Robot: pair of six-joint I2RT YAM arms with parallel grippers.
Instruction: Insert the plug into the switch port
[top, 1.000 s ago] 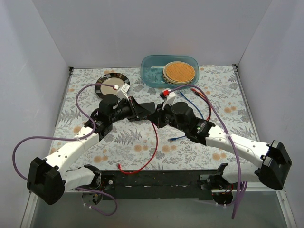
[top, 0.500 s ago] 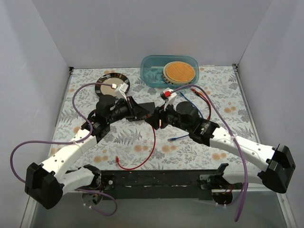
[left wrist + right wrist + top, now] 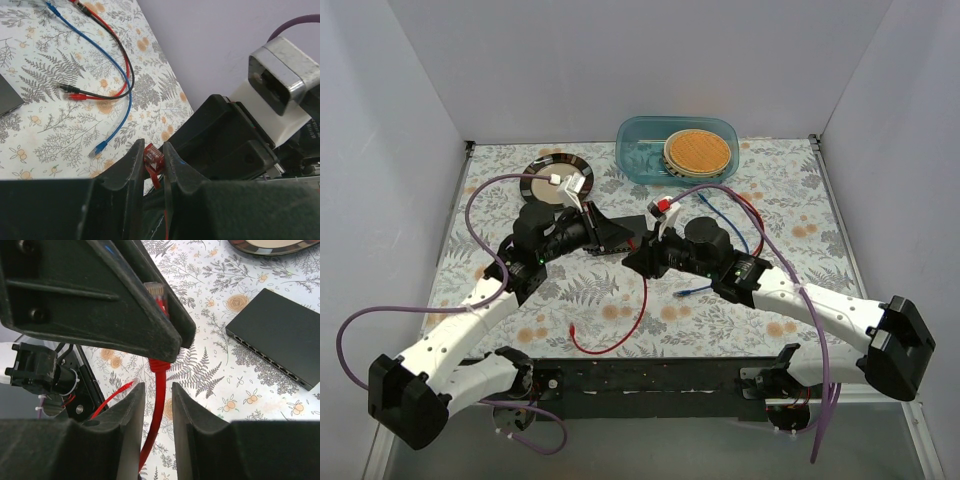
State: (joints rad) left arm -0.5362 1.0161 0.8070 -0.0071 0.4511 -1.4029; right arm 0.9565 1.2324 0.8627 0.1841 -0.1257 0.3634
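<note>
My left gripper point(image 3: 153, 151) is shut on a red plug point(image 3: 154, 158), contacts pointing away. In the right wrist view the left gripper's fingers point(image 3: 125, 305) hold that plug point(image 3: 155, 290) above the table, with the red cable point(image 3: 158, 390) hanging down. My right gripper point(image 3: 158, 392) is open, its jaws on either side of the cable with a gap on each side. The dark grey switch box point(image 3: 280, 335) lies flat to the right, its row of ports point(image 3: 265, 360) along the near edge. In the top view both grippers point(image 3: 638, 245) meet at mid-table.
A round plate point(image 3: 557, 180) sits at the back left and a blue-green tub point(image 3: 640, 150) with a cork disc at the back. Loose blue, red and black cables point(image 3: 107, 65) lie right of the grippers. The red cable's slack point(image 3: 635, 320) loops toward the front edge.
The right gripper has shifted a little left. The right gripper now straddles the red cable below the plug. The cable's loop on the table has shifted slightly right and back.
</note>
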